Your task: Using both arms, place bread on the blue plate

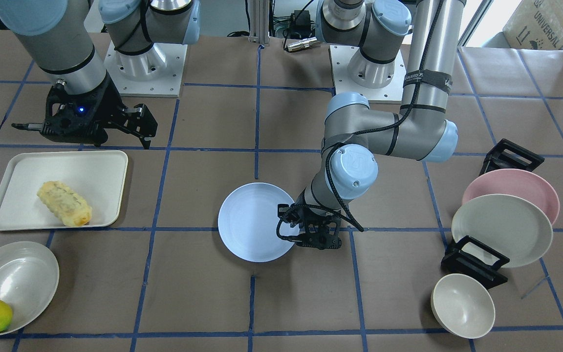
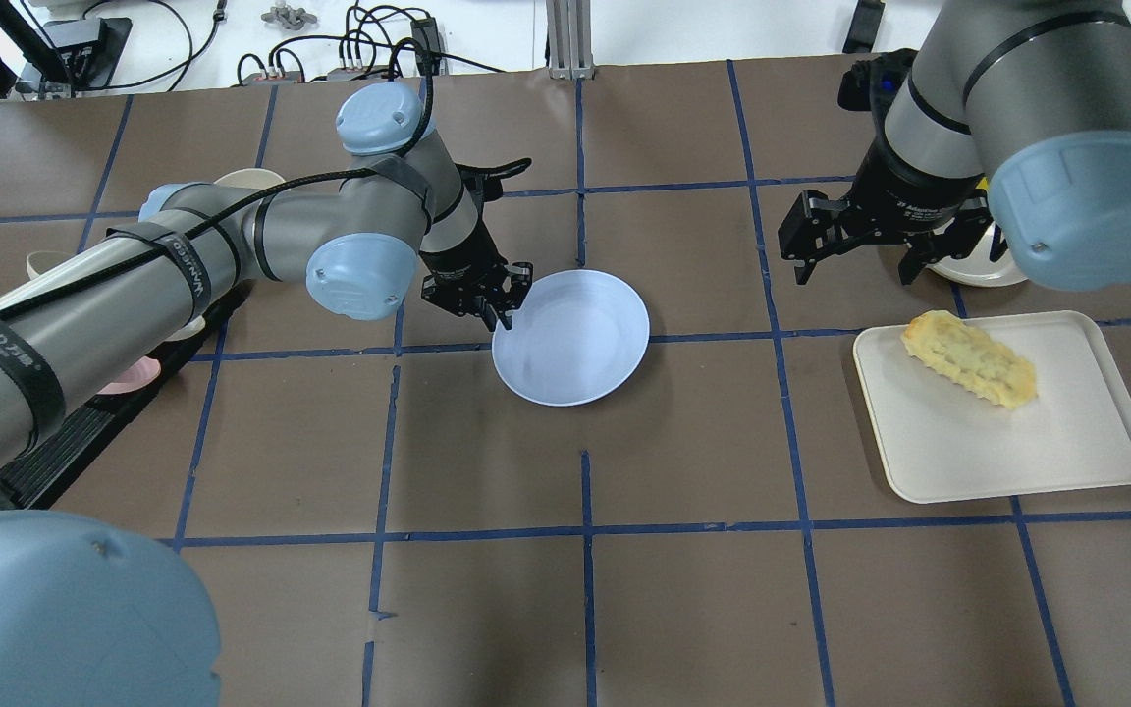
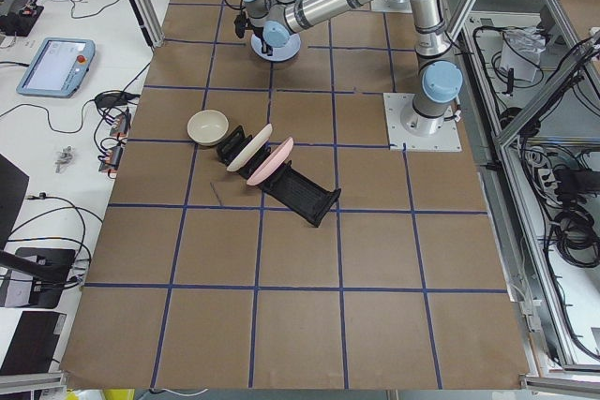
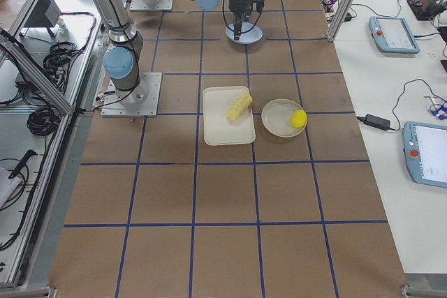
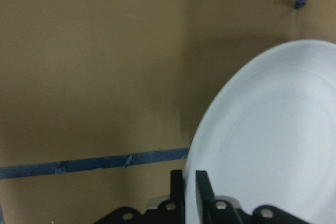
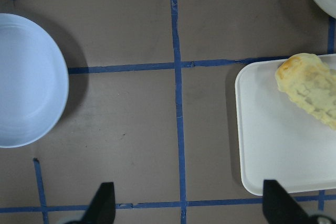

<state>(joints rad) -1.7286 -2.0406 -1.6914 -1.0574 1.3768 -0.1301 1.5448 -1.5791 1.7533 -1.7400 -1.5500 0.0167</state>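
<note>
Left gripper (image 2: 504, 308), angled down, pinches the blue plate (image 2: 575, 339) at its rim — right gripper (image 2: 856, 261) hovers spread wide.

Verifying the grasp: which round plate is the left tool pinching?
The pale lavender-blue round plate; the left tool grips its rim. The pink plate and cream plate lean in the black rack.

An oblong pale-yellow bread roll (image 2: 968, 358), with ridged sides and a browner top, lies diagonally across the upper part of a cream rectangular tray (image 2: 997, 452) at the right of the overhead view. A round, shallow, matte lavender-blue plate (image 2: 575, 339) sits right side up on the brown surface (image 2: 477, 442) near that view's centre. The black left gripper (image 2: 499, 312) pinches its left rim. The black right gripper (image 2: 855, 267) hangs above the tray's upper left corner with its jaws wide apart, clear of the bread roll.
</note>
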